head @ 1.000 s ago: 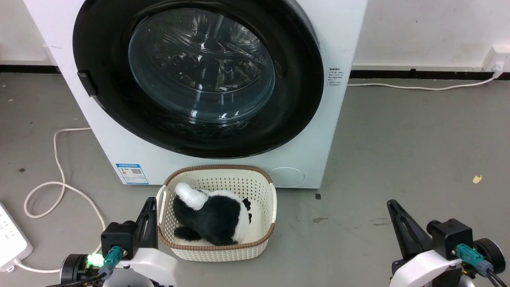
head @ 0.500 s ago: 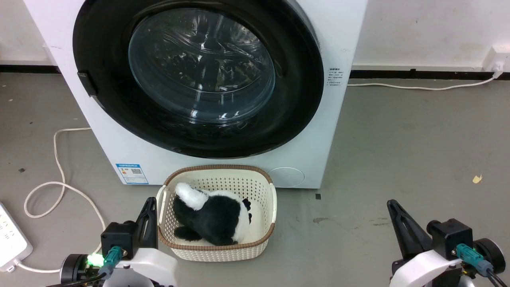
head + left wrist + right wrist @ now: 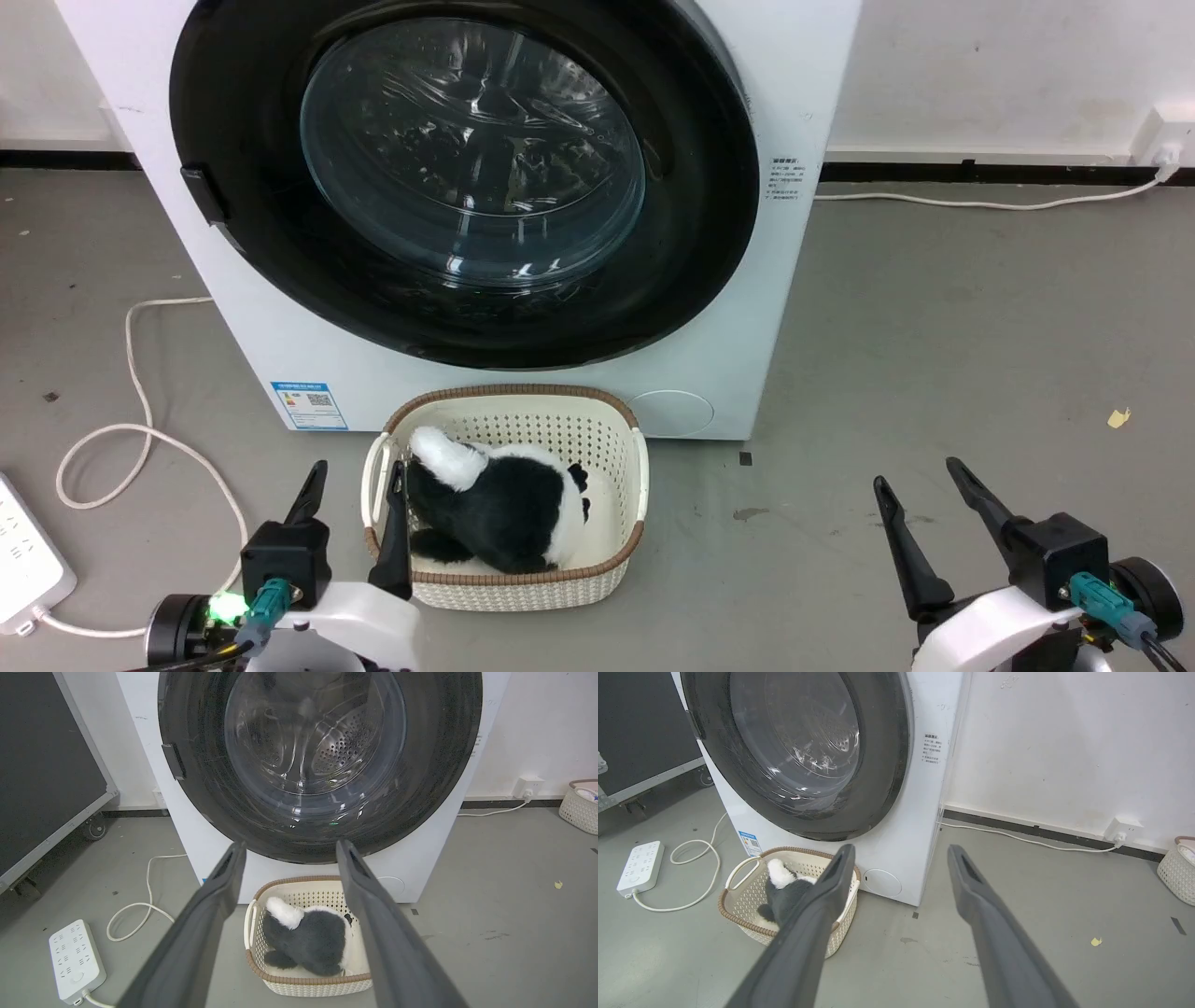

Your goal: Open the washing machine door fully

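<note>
Before washing machine door (image 3: 467,177), basket (image 3: 509,394).

The left gripper (image 3: 290,843) points its two widely spread, empty fingers toward the closed washing machine door (image 3: 434,765). Between them, a cream basket (image 3: 259,970) holds a black-and-white plush toy (image 3: 313,942). A white power strip (image 3: 74,959) lies at left.

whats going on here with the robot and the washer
A two-armed robot faces a white washing machine whose door is shut. Its left hand and right hand hang open and empty, short of the door. A basket holding a black-and-white plush toy sits on the floor before the machine.
</note>
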You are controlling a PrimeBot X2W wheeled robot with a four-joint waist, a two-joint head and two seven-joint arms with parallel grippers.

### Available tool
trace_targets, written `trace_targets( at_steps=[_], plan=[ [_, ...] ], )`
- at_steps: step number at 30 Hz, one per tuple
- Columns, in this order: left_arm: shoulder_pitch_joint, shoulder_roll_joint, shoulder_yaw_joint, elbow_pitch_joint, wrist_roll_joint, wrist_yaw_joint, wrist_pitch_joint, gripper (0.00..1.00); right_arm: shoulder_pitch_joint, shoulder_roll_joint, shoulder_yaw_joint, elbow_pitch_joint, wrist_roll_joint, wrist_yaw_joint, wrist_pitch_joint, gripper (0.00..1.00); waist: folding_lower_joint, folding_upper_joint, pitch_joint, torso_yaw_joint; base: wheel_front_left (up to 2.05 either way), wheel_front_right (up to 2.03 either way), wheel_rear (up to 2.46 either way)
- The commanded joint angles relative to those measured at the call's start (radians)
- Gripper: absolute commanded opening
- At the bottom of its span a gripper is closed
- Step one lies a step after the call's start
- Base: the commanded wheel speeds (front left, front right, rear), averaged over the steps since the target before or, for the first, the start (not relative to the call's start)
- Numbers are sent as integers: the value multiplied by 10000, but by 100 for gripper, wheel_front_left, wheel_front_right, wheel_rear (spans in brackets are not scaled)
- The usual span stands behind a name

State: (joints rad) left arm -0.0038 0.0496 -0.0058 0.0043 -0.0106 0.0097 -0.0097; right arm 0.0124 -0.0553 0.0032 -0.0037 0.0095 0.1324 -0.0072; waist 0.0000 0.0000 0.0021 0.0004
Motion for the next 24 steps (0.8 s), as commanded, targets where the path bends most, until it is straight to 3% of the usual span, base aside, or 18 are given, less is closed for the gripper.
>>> trace_targets(
  at_steps=[1,18,20,24],
  plan=[
    [9,5,-61,-10,43,81,-108,100,14,4,8,-23,45,-1,-143,100,0,0,12,7,0,0,0],
    [-30,56,-359,-57,67,333,-443,100,-21,-73,99,-119,115,-3,-477,100,0,0,157,112,0,0,0],
    [-50,61,-401,-66,68,368,-483,100,-61,-96,96,-108,174,-4,-517,0,0,0,200,135,0,0,0],
    [-103,70,-492,-93,70,440,-567,100,-193,-182,87,-117,329,-4,-600,0,0,0,316,191,0,0,0]
  ],
)
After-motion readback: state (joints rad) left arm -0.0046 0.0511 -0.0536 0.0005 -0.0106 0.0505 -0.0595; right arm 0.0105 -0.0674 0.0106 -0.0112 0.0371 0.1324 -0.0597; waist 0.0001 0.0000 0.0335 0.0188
